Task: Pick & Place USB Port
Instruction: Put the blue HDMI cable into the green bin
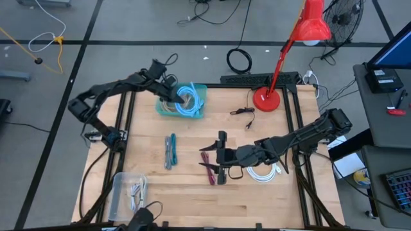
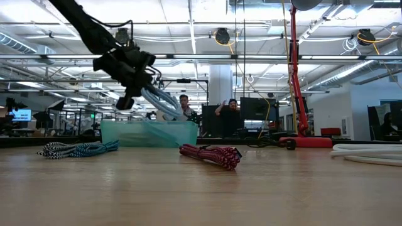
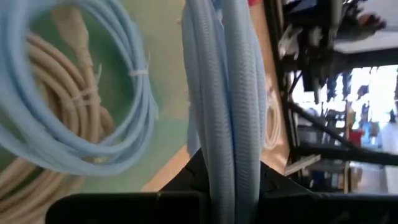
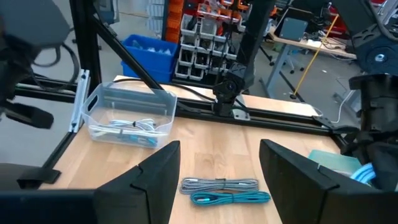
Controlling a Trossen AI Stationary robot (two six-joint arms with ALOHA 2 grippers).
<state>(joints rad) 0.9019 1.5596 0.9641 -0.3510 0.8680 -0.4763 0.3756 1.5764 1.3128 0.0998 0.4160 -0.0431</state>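
Left gripper [image 1: 172, 95] clamped on light-blue cable [image 3: 227, 106] above teal bin [image 1: 200, 90] | right gripper [image 1: 221, 157] open, over counter [image 1: 192, 199] | risk: trailing loops snagging bin rim, spilling coils

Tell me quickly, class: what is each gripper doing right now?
Left gripper: closed on the light blue cable, above the green bin.
Right gripper: open, holding nothing, above the red cable.

High view is looking straight down on the bench [image 1: 192, 192]. Low view is looking level across it. Both are sharing the teal bin [image 1: 200, 96]; left wrist view is sitting close above it.
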